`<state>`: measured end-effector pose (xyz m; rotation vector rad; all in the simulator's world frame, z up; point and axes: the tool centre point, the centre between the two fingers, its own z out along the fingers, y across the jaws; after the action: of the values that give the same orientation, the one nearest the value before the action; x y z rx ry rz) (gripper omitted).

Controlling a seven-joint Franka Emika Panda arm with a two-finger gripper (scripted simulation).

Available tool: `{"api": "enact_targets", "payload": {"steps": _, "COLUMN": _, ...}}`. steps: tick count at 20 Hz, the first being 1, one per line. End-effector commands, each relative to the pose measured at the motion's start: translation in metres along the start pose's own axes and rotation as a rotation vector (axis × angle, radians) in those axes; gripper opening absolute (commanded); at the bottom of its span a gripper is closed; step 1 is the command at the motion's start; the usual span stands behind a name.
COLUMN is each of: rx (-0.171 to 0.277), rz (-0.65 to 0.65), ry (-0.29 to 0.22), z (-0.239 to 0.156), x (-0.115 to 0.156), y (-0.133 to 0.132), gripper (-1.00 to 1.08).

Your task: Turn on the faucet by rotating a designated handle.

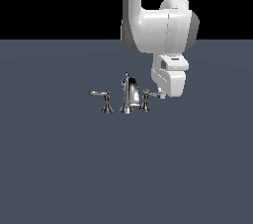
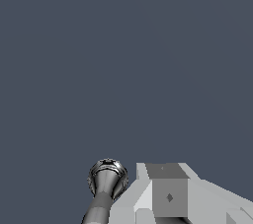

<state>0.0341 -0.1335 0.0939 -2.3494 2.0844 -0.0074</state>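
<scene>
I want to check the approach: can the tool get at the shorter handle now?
Probably yes: the tool sits right at the tip of the handle, nothing between them; actual contact is unclear.

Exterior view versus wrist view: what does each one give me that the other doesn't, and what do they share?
Only the exterior view shows the whole faucet: the arched spout, the longer lever on that view's left, and the arm above.

Only the wrist view shows a close look down the handle's flared post, beside a grey finger.

Both show the handle with the hand right at its lever, and the dark floor. Neither shows whether the hand is open or shut.
</scene>
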Motion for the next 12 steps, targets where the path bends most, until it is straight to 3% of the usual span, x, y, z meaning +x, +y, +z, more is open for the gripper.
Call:
{"api": "enact_targets", "payload": {"steps": 1, "rx": 0.0, "rz": -0.007, "ry": -0.002, "z": 0.0, "x": -0.01, "y": 0.001, "gripper": -1.0}}
{"api": "enact_targets", "payload": {"steps": 12, "rx": -0.003, "rz": -0.005, "ry": -0.003, "z": -0.001, "x": -0.049, "y": 0.022, "gripper": -1.0}}
